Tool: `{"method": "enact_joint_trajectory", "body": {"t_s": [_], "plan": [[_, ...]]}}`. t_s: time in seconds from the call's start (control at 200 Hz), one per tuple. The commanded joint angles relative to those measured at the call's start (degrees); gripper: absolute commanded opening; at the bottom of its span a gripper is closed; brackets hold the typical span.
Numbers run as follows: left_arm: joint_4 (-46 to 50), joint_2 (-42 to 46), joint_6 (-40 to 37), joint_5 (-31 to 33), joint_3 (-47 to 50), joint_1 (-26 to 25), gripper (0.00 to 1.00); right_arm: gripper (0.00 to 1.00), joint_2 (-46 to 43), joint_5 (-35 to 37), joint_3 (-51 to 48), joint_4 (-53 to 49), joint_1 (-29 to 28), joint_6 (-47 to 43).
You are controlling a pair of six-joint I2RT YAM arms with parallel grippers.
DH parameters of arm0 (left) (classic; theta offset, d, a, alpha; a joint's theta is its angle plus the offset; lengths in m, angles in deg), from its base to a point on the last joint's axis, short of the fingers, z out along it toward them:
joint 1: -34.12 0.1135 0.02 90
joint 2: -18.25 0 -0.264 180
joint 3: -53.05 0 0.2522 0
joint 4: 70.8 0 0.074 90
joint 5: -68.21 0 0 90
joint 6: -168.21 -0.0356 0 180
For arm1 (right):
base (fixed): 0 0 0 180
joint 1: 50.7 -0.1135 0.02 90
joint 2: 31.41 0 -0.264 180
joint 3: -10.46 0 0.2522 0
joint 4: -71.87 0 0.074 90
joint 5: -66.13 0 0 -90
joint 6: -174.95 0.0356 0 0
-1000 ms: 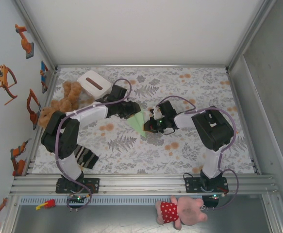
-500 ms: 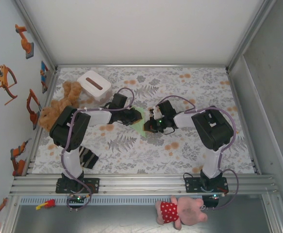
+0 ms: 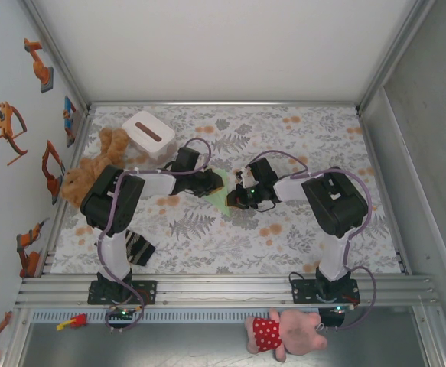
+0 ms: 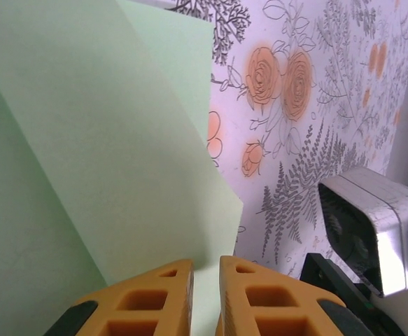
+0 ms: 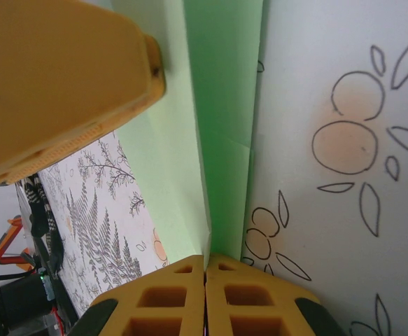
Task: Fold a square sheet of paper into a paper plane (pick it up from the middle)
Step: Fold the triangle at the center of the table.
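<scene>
We see the left gripper (image 4: 206, 269) with its two orange fingers drawn almost together, only a thin slot between them, and the pale green folded paper (image 4: 85, 140) shows behind that slot, so we read it as not yet pinched there. The right gripper (image 5: 205, 262) has its orange fingers pressed flat against each other, clamped on a creased fold of the same paper, and one finger of the left gripper looms just beside that fold in the right wrist view. From above, the two grippers meet near the middle of the table, tip nearly to tip, with the paper between them showing as a narrow shape that tapers toward the near side. It lies over the white tablecloth printed with grey ferns and orange flowers (image 3: 299, 222). Well apart, toward the far left corner, stands a white box with a dark slot (image 3: 148, 131), and a brown plush teddy bear (image 3: 104, 157) lies just beside it. A striped dark cloth (image 3: 135, 246) lies near the left arm's base. In front of the aluminium rail (image 3: 223, 290) we see a pink plush pig in a red dotted dress (image 3: 280, 332). Plain pale walls enclose the table, and the left one carries orange robot-arm stickers (image 3: 8, 126).
</scene>
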Motion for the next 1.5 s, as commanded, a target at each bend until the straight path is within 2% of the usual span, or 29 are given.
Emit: {"method": "enact_joint_trajectory", "body": {"t_s": [0.0,0.526,0.726,0.841,0.916,1.007,1.162,1.492], "plan": [[-0.3,-1.3,0.6,-0.9,-0.7,0.4,0.18,0.08,2.9,3.8,-0.6,-5.7,0.2,-1.4],[-0.7,-2.8,0.3,-1.0,-0.9,0.4,0.18,0.09,1.8,3.4,-0.6,-6.5,0.2,-1.2],[-0.5,-2.6,0.3,-1.0,-0.7,0.5,0.18,0.17,-5.6,2.1,-1.2,-8.8,0.6,-1.2],[-0.5,-2.4,0.2,-1.1,-0.5,0.5,0.18,0.26,-10.4,3.7,-1.8,-10.8,1.1,-1.2],[-0.5,-2.4,0.3,-1.1,-0.6,0.5,0.18,0.27,-12.4,5.6,-1.7,-12.1,1.3,-1.4],[-0.5,-2.2,0.3,-1.1,-0.5,0.5,0.18,0.27,-13.1,6.1,-1.3,-11.9,1.3,-1.3],[-0.5,-2.1,0.3,-1.0,-0.3,0.5,0.18,0.22,-12.1,2.6,-0.5,-8.2,0.6,0.1],[-0.4,-2.1,0.3,-1.3,-0.3,0.4,0.18,0.13,-6.2,1.3,2.7,-5.7,-2.8,1.4]]}}
